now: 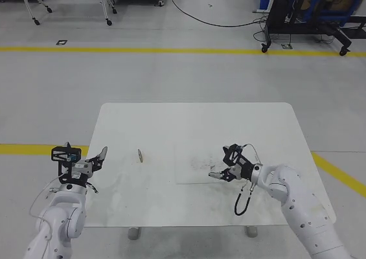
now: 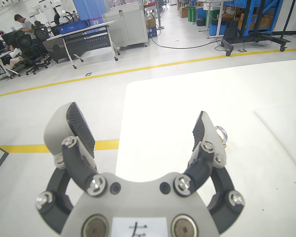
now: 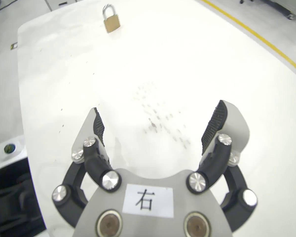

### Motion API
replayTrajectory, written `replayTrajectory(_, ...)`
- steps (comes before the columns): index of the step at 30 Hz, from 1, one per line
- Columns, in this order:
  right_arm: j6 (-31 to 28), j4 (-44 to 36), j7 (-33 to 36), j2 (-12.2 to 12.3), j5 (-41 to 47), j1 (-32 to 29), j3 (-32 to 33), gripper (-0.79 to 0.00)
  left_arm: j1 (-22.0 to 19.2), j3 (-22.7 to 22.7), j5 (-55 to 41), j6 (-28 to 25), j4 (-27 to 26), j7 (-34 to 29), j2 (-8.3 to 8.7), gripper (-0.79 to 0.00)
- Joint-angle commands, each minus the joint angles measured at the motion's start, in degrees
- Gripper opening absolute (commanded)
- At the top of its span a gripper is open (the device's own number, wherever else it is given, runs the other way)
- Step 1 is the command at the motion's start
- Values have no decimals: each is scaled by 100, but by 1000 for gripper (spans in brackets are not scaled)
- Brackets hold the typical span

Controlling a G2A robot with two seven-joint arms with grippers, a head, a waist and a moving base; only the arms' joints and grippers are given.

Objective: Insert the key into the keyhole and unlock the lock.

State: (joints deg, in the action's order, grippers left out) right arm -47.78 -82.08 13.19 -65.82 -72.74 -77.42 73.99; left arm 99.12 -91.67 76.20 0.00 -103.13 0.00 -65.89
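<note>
At the left edge of the white table (image 1: 189, 113) the left gripper (image 1: 98, 160) hangs half over the floor. Its ribbed fingers (image 2: 80, 127) are spread wide and hold nothing, and a yellow floor line (image 1: 14, 149) runs up to the table beside it. Just to its right stands a single brass padlock (image 1: 140, 155), upright on the tabletop, near that gripper and well apart from the other one. In the left wrist view a finger stands in the way, so what peeks out beside it is the silver shackle (image 2: 222, 133) and a sliver of brass. The right wrist view has the whole padlock (image 3: 111, 21) in the open, farther along the table. Further right comes a patch of grey scuff marks (image 3: 160, 122), lying between the padlock and the right gripper (image 1: 220, 172). This second of the two grippers is over the table's right half, its fingers likewise parted with bare tabletop between them.
</note>
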Motion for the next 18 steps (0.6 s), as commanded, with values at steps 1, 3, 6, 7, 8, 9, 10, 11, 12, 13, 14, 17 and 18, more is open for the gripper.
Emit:
replayTrajectory(1,-208,72,137,17,-215,129,-75,0,0,0,0,0,0,0,0,0)
replayTrajectory(3,-123,96,383,20,-562,243,-205,0,0,0,0,0,0,0,0,0)
replayTrajectory(6,-42,21,516,6,-948,334,-464,0,0,0,0,0,0,0,0,0)
replayTrajectory(7,-78,31,508,6,-996,368,-510,-83,0,0,0,0,0,0,0,0)
replayTrajectory(8,-84,49,531,7,-1067,412,-549,-228,0,0,0,0,0,0,0,0)
replayTrajectory(9,-70,72,554,5,-1128,454,-591,-363,0,0,0,0,0,0,0,0)
replayTrajectory(10,-70,98,559,0,-1145,495,-635,-403,0,0,0,0,0,0,0,0)
replayTrajectory(11,-100,128,562,-4,-1150,537,-679,-419,0,0,0,0,0,0,0,0)
replayTrajectory(12,-123,161,590,-6,-1172,584,-718,-425,0,0,0,0,0,0,0,0)
replayTrajectory(13,-113,188,648,-9,-1215,630,-757,-425,0,0,0,0,0,0,0,0)
replayTrajectory(14,-113,212,691,-14,-1232,667,-800,-425,0,0,0,0,0,0,0,0)
replayTrajectory(17,-142,322,721,-27,-1214,777,-898,-437,0,0,0,0,0,0,0,0)
replayTrajectory(18,-171,368,736,-32,-1213,814,-941,-449,0,0,0,0,0,0,0,0)
